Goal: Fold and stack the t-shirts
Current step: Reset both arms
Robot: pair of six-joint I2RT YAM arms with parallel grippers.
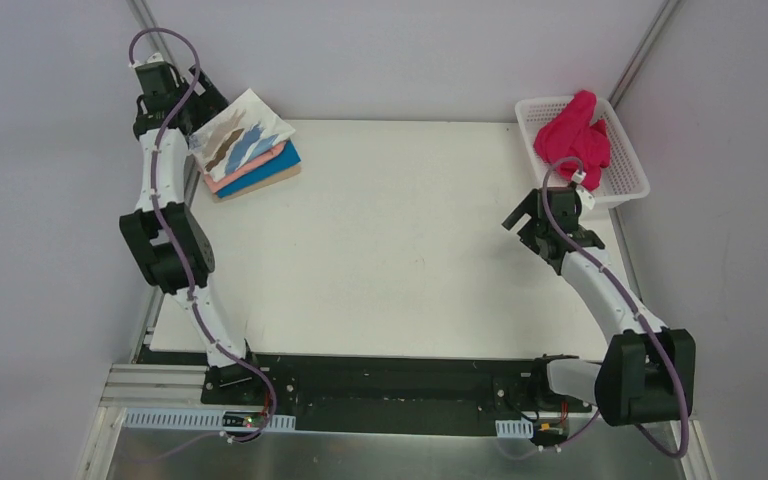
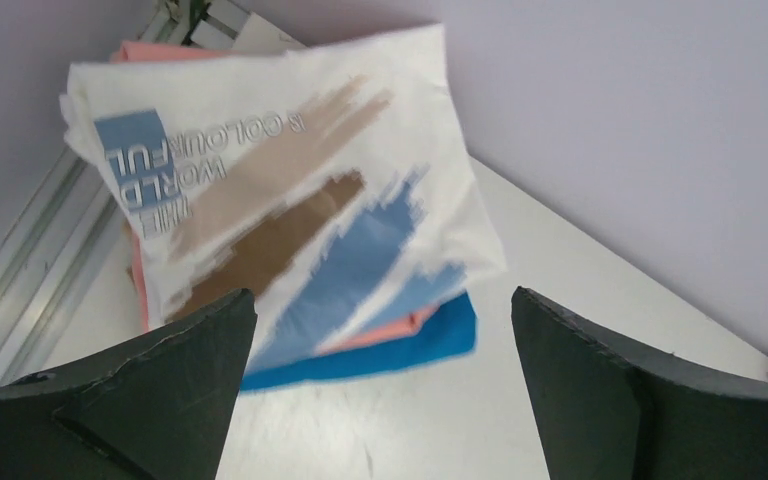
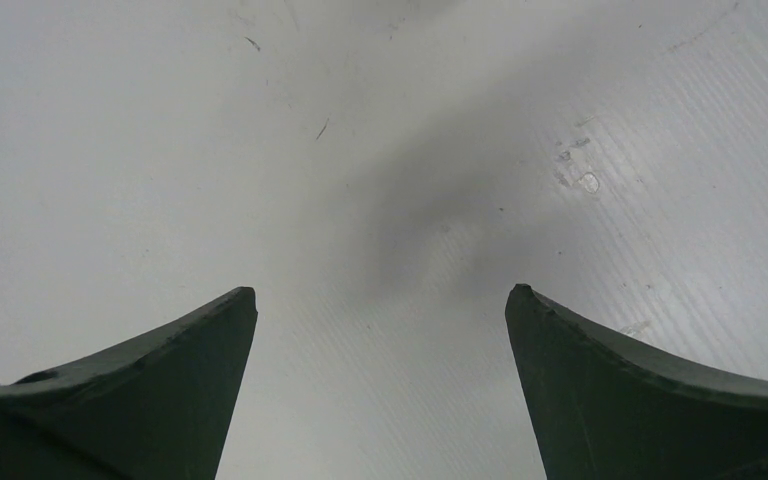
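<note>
A folded white t-shirt [image 1: 243, 140] printed with blue and brown brushstrokes lies on top of a stack at the table's far left corner. Under it are a salmon-pink t-shirt [image 1: 252, 170] and a bright blue t-shirt [image 1: 278, 166]. The left wrist view shows the white t-shirt [image 2: 290, 190], the pink one [image 2: 385, 333] and the blue one [image 2: 400, 350]. My left gripper [image 1: 203, 108] [image 2: 380, 305] is open and empty, just left of and above the stack. A crumpled magenta t-shirt [image 1: 575, 140] lies in the basket. My right gripper [image 1: 520, 210] [image 3: 380, 290] is open and empty over bare table, near the basket.
The white lattice basket [image 1: 632, 178] stands at the far right corner. A tan flat piece [image 1: 265, 186] sticks out under the stack. The white table top [image 1: 390, 240] is bounded by grey walls behind and a metal rail [image 2: 30, 260] at the left.
</note>
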